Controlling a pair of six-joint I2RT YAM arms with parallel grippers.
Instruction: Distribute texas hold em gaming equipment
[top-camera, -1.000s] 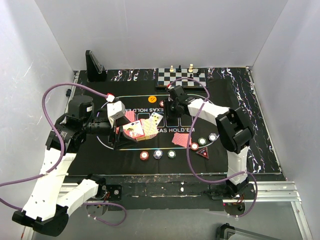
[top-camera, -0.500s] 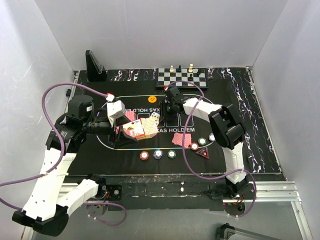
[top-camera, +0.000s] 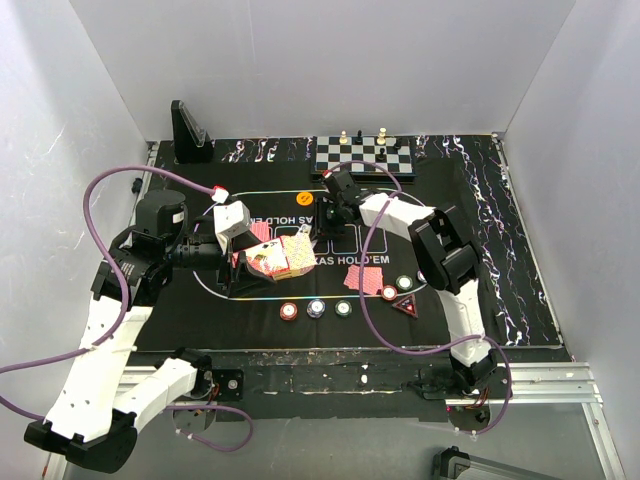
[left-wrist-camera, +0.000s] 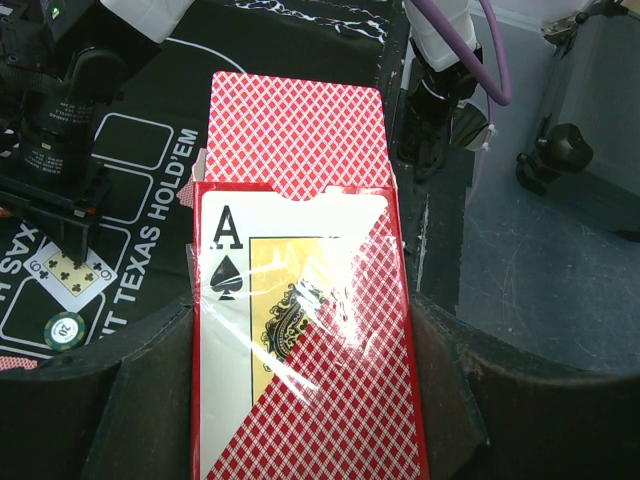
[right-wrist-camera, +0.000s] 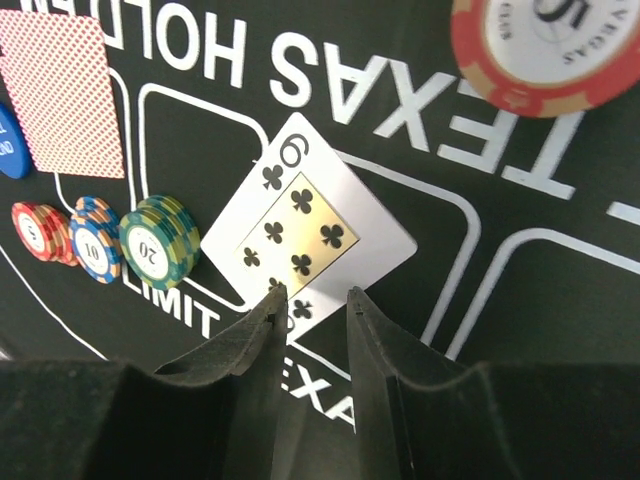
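My left gripper (left-wrist-camera: 300, 345) is shut on a red card box (left-wrist-camera: 320, 400) printed with an ace of spades. It holds the box above the mat's left half (top-camera: 265, 260). A red-backed card (left-wrist-camera: 295, 140) sticks out of the box's open top. My right gripper (right-wrist-camera: 310, 295) is down, its jaws narrow, on the near corner of a face-up six of clubs (right-wrist-camera: 305, 230) lying flat on the mat. The card's corner is between its fingers. In the top view this gripper (top-camera: 320, 222) sits just right of the box. A dark red triangular marker (top-camera: 406, 306) lies at the front right.
The black mat (top-camera: 180, 300) carries chips in a front row (top-camera: 316, 308) and a diagonal row (top-camera: 404, 283), a face-down card (top-camera: 362, 280) and an orange chip (top-camera: 304, 198). A chessboard (top-camera: 365, 155) and a black stand (top-camera: 188, 130) sit at the back.
My right gripper has moved left toward the card box and its jaws have narrowed. The left arm and the box have stayed still.
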